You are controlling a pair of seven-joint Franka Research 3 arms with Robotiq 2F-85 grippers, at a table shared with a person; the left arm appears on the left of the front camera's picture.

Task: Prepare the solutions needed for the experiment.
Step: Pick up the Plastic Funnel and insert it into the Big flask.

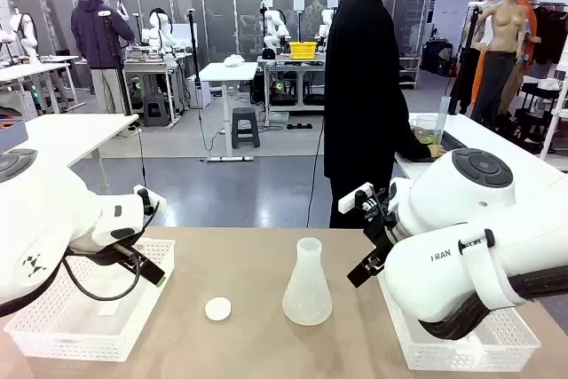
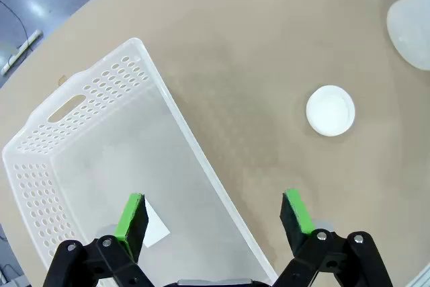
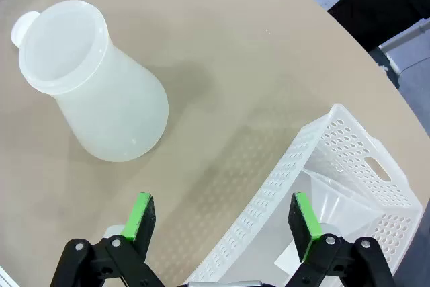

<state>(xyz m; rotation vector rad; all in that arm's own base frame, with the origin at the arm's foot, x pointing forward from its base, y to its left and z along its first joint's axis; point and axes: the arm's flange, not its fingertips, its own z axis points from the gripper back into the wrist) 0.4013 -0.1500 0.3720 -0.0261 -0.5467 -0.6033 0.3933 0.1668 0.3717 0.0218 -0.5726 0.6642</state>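
An empty translucent conical flask stands mid-table, and its edge shows in the left wrist view. A small white round disc lies to its left. The solutions show as a little pale yellow-green liquid in a clear beaker on the side table at the far right, by the person's hand. My left gripper hangs open over the inner rim of the left basket. My right gripper stands open, holding nothing, between the flask and the right basket.
A person in black stands at the far side, turned toward the side table. The left basket holds a white paper slip. A clear funnel lies in the right basket. Bare tabletop lies between the baskets around the flask and disc.
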